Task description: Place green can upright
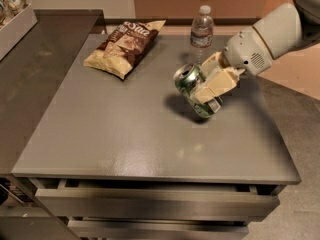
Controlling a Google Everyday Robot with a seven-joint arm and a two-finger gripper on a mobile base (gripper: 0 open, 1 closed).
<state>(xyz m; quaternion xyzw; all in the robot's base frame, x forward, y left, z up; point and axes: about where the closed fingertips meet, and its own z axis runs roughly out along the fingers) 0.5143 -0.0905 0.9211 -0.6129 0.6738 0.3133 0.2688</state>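
1. Table: a grey, flat-topped unit that fills most of the frame. Two drawer fronts run along its lower edge. A second dark surface adjoins it on the left side of the frame.

2. Robot arm: a pale housing that enters from the upper right corner and reaches down and left over the right half of the table.

3. Chip bag: a brown and cream bag that lies flat on the table in the upper centre-left of the frame, well apart from the arm.

4. Water bottle: clear plastic with a white cap. It stands upright near the far edge of the table, just above the gripper in the frame.

5. Gripper: right of centre, above the table. Its cream fingers are clamped across the body of the green can, one on each side.

6. Green can: held between the fingers, right of centre. It is tilted, with the silver pull-tab end up and to the left and the other end down and to the right. A shadow lies on the table directly below it. Whether the lower end touches the table cannot be determined.
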